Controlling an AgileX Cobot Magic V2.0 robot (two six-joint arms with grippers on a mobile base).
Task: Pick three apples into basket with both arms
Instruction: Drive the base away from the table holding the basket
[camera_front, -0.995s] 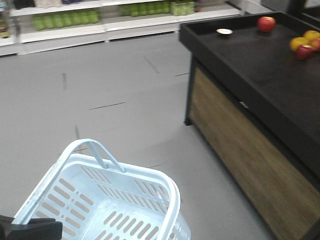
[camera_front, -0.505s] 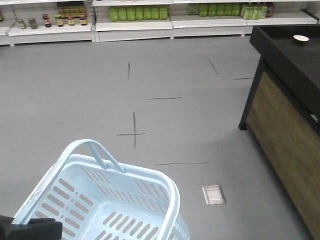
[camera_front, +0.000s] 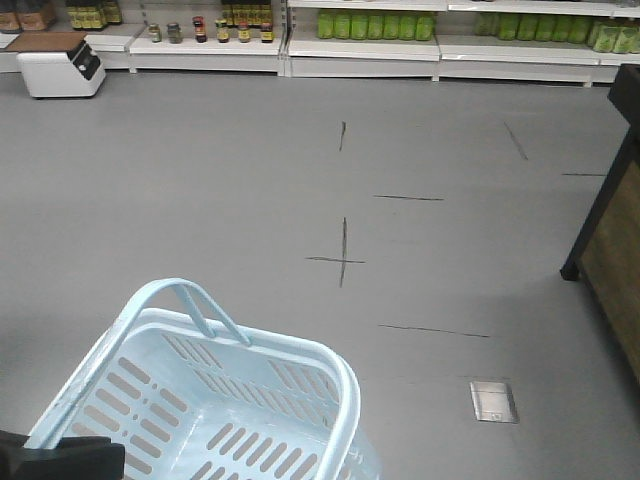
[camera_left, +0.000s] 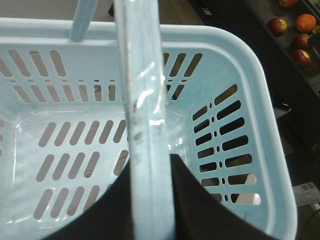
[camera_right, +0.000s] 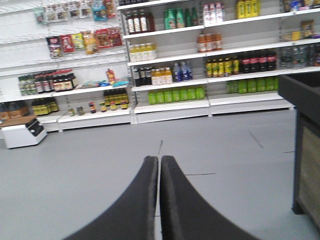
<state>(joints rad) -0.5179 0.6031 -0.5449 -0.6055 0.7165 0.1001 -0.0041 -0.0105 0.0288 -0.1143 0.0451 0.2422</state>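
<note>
Grey shop floor (camera_front: 250, 180) now fills your front view. It has swung left, leaving only a corner of the dark counter (camera_front: 612, 235) at 3 o'clock. Your left gripper (camera_left: 150, 172) is clamped on the handle of the basket (camera_front: 347, 385), empty at 6 o'clock. Your right gripper (camera_right: 159, 167) is pressed together, holding nothing. The apples (camera_left: 276, 25) show only at 2 o'clock in the left wrist view, probably out of reach.

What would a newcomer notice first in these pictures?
The empty pale blue basket, held by the left gripper, fills the front view's lower left. Stocked shelves line the far wall. Red apples sit on a dark counter at the left wrist view's top right.
</note>
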